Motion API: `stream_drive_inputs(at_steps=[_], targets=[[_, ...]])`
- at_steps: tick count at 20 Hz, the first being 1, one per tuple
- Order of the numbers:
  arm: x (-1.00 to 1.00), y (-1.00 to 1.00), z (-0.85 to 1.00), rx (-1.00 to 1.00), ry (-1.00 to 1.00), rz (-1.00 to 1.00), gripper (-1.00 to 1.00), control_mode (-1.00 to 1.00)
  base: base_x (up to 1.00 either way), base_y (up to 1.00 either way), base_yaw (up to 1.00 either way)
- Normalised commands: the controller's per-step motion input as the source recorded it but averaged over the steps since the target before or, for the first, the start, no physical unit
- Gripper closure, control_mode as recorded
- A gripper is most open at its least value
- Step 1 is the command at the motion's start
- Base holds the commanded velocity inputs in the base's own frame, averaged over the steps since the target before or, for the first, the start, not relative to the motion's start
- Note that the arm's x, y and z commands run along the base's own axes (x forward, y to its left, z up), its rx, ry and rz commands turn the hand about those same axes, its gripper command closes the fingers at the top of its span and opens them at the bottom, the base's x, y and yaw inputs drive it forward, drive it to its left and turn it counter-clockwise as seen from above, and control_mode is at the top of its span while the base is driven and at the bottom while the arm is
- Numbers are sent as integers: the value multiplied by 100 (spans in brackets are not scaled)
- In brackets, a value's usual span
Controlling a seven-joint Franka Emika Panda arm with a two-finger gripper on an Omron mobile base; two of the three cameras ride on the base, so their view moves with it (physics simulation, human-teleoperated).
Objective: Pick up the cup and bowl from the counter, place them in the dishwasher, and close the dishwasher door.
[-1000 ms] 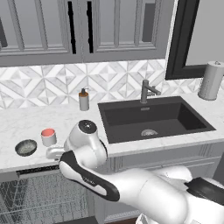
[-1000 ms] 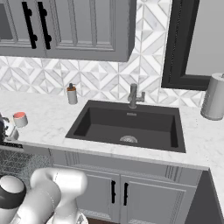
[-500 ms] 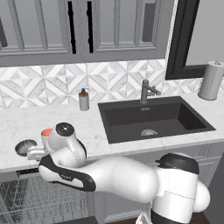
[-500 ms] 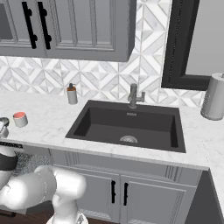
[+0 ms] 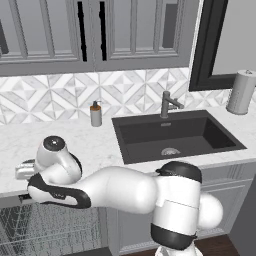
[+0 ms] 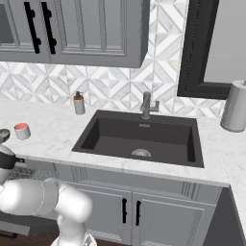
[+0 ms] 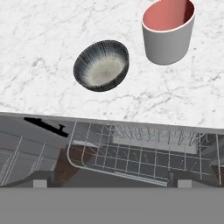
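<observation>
The hand view looks down on the white marble-look worktop (image 7: 48, 39) near its front edge. On it rest the small shallow round bowl with a dark grey rim and speckled grey inside (image 7: 101, 65) and, just beside it and apart from it, the short handleless cup, white-grey outside and red-pink inside (image 7: 169, 31). Both stand upright, close to the front edge. Past that edge the dishwasher's grey wire rack (image 7: 144, 151) lies open to sight, its dark interior around it.

The right base view shows the cup (image 6: 22, 130) near the worktop's (image 6: 53, 132) left end, with the bowl (image 6: 3, 135) at the picture's left border, only partly seen. It also gives the dark rectangular sink (image 6: 139, 139), its grey tap (image 6: 148, 104) and a small soap dispenser bottle (image 6: 79, 104) by the tiled back wall.

In the left base view the white arm's bulk covers the front-left stretch of worktop (image 5: 100, 145), so cup and bowl are hidden there; the wire rack (image 5: 47, 227) shows beneath.

The two-finger gripper (image 7: 109, 183) hangs above the front edge with its jaws spread wide, holding nothing.
</observation>
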Motion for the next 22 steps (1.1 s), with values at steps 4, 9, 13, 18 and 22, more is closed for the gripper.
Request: stream_drive_inputs(at_steps=[4, 9, 13, 18, 22], targets=[[10, 11, 0, 0, 0, 0, -100, -100, 0, 0, 0], [13, 3, 0, 0, 0, 0, -100, -100, 0, 0, 0], [10, 0, 0, 0, 0, 0, -100, -100, 0, 0, 0], [19, 8, -9, 0, 0, 0, -100, -100, 0, 0, 0], [11, 18, -6, 0, 0, 0, -100, -100, 0, 0, 0]])
